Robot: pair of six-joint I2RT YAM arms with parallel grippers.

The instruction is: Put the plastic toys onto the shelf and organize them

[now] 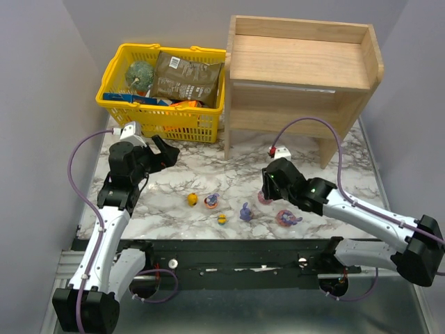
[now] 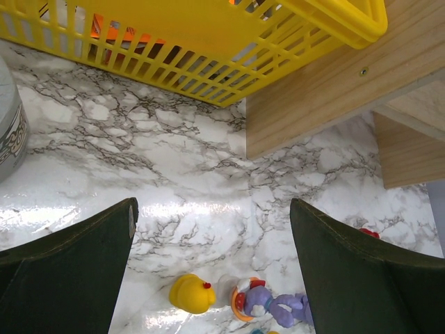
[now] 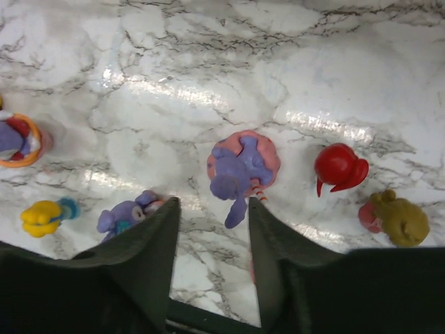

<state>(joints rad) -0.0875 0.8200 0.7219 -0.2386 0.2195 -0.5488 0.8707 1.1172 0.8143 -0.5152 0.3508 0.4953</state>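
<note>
Bright, even overhead light; soft, short shadows.
White glare bands streak the glossy bench (image 3: 160, 87) in both wrist views; the top view is sharp throughout.

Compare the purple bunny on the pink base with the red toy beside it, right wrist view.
The purple bunny is larger and is on a round pink base; the red toy is smaller and shows no base. The bunny lies just ahead of the right gripper; the red toy lies off to one side. Both rest on the marble table.
</note>
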